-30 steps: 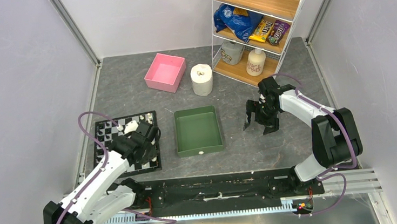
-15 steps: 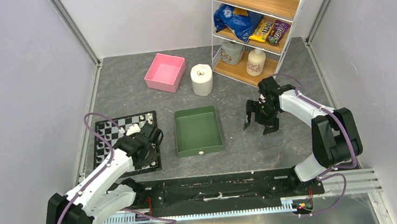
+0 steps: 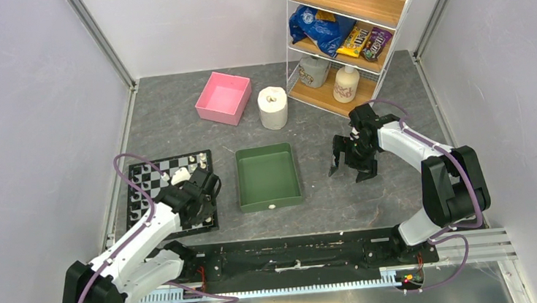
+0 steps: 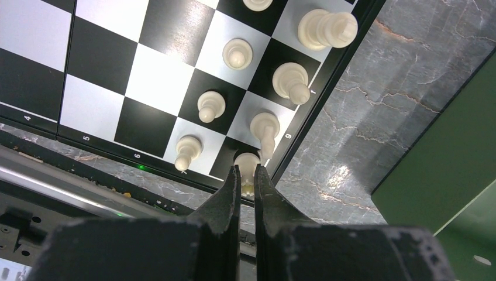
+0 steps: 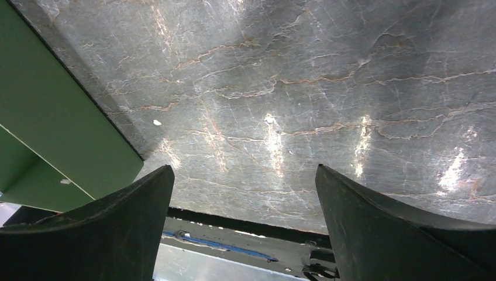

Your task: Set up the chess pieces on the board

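The checkered board (image 3: 151,169) lies at the left of the table. Several cream-white chess pieces (image 4: 237,54) stand in two rows along the board's (image 4: 102,99) right edge. My left gripper (image 4: 246,175) is shut on a cream rook (image 4: 247,165) with a notched top, held at the board's near right corner square, beside another piece (image 4: 264,126). From above, the left gripper (image 3: 199,190) sits over that side of the board. My right gripper (image 3: 351,166) hangs open over bare table right of the green tray, and the right wrist view shows nothing between its fingers (image 5: 140,211).
A green tray (image 3: 242,179) sits mid-table, just right of the board, with a small white bit near its front wall. Behind it stand a pink box (image 3: 223,97) and a white paper roll (image 3: 273,107). A shelf unit (image 3: 347,35) with snacks and bottles stands at the back right.
The left gripper, holding the rook, has shifted slightly toward the board's near right corner, mostly in the first half second. The right arm has stayed still.
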`<control>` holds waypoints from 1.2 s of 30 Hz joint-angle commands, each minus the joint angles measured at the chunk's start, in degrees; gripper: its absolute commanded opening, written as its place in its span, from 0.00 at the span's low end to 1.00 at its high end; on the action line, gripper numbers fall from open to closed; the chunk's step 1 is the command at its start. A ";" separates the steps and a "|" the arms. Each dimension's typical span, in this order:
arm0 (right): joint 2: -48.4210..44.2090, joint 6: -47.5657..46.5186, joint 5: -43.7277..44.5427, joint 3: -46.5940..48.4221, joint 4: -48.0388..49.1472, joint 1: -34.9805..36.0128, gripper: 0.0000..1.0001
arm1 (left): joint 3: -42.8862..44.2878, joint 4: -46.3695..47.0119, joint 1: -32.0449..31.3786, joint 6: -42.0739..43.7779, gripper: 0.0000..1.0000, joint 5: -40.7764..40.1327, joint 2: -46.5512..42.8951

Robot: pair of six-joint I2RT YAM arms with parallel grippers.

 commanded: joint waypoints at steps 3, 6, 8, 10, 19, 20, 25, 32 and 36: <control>-0.38 -0.38 -0.63 0.26 0.20 -0.12 0.99 | -0.42 0.18 0.16 -2.76 0.02 -2.17 -0.07; -0.33 -0.41 -0.61 0.34 0.11 -0.12 0.99 | -0.49 0.08 0.18 -2.81 0.02 -2.52 -0.06; -0.38 -0.42 -0.59 0.27 0.15 -0.13 0.99 | -0.39 0.08 0.18 -2.80 0.02 -2.38 0.01; -0.29 -0.42 -0.54 0.26 0.12 -0.13 0.99 | -0.37 0.03 0.17 -2.76 0.05 -2.28 0.06; -0.26 -0.61 -0.54 0.26 0.21 -0.13 0.99 | 0.16 -0.34 0.15 -2.99 0.35 -1.71 -0.92; -0.29 -0.60 -0.55 0.26 0.19 -0.14 0.99 | 0.19 -0.36 0.17 -3.06 0.36 -1.58 -1.05; -0.15 -0.62 -0.50 0.26 0.21 -0.12 0.99 | 1.28 -1.70 0.18 -3.39 0.41 -1.16 -1.96; -0.20 -0.69 -0.51 0.34 0.20 -0.12 0.99 | 7.36 -3.51 0.04 -0.59 0.60 -0.53 -5.39; -0.79 -0.34 -0.42 0.25 0.21 -0.14 0.99 | 12.83 -2.54 0.00 3.45 0.73 -0.65 -6.19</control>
